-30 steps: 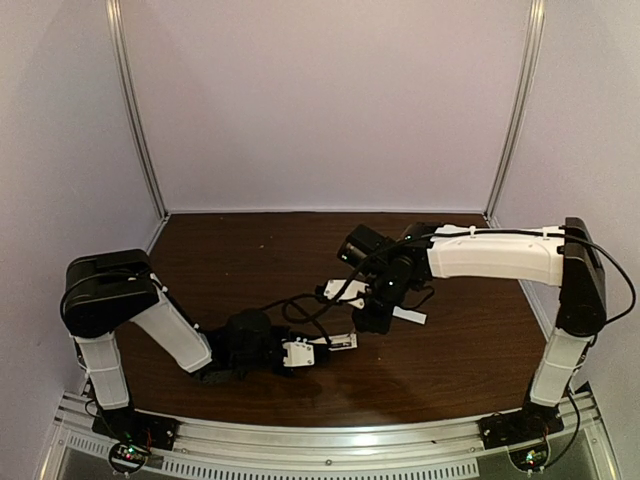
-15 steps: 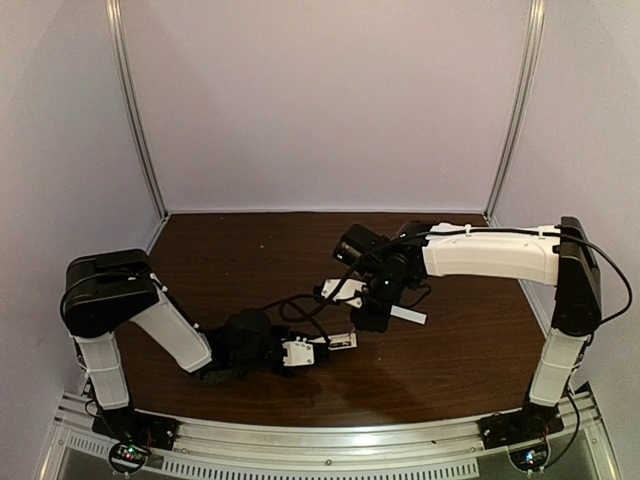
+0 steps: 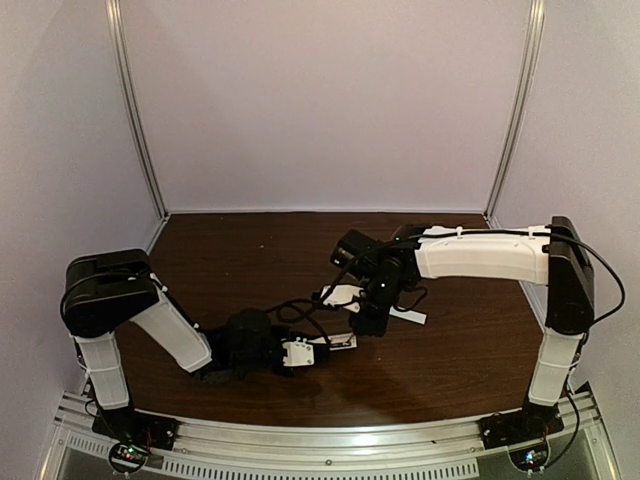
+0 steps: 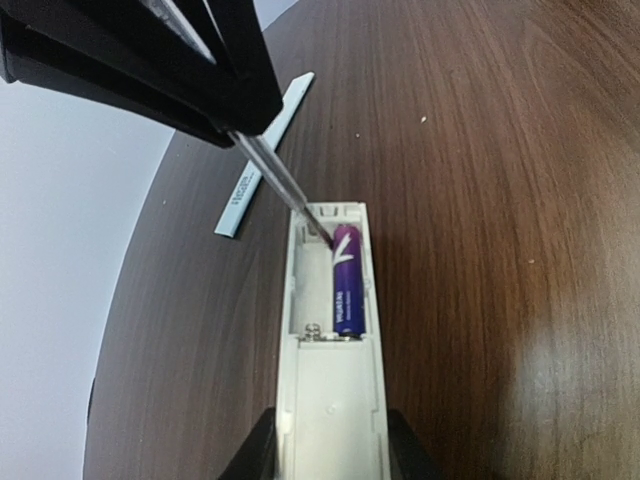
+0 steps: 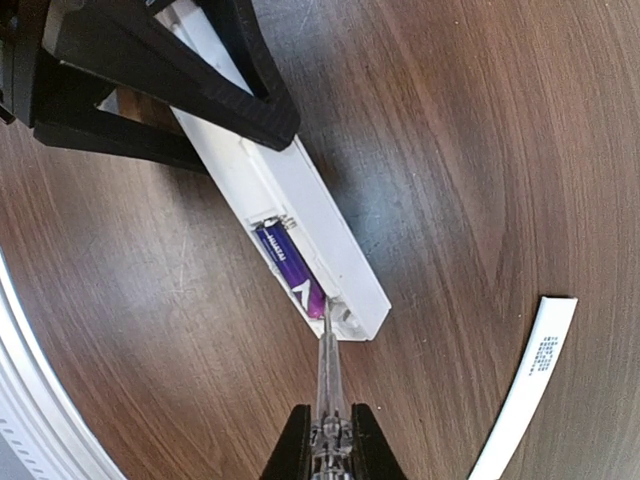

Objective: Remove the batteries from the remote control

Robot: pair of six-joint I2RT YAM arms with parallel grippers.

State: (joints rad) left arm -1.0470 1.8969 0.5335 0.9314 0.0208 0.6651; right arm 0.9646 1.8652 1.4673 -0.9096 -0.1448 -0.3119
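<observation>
The white remote control (image 4: pixel 330 390) lies back-up on the table, its near end gripped between my left gripper's (image 4: pixel 330 450) fingers. Its compartment is open, with one purple-blue battery (image 4: pixel 346 278) in the right slot and the left slot empty. My right gripper (image 5: pixel 330 435) is shut on a clear-handled screwdriver (image 5: pixel 328 375), whose tip touches the far end of the battery (image 5: pixel 292 270) inside the remote (image 5: pixel 300 195). In the top view the left gripper (image 3: pixel 300 352) and right gripper (image 3: pixel 365 318) meet over the remote (image 3: pixel 338 342).
The thin white back cover (image 5: pixel 530 385) lies loose on the brown table beside the remote, to the right of the right gripper in the top view (image 3: pixel 408 315). Cables hang between the two wrists. Metal rails frame the table's back corners.
The right arm has shifted a little left and down toward the remote, bringing the screwdriver to the compartment. The left arm and remote have not moved.
</observation>
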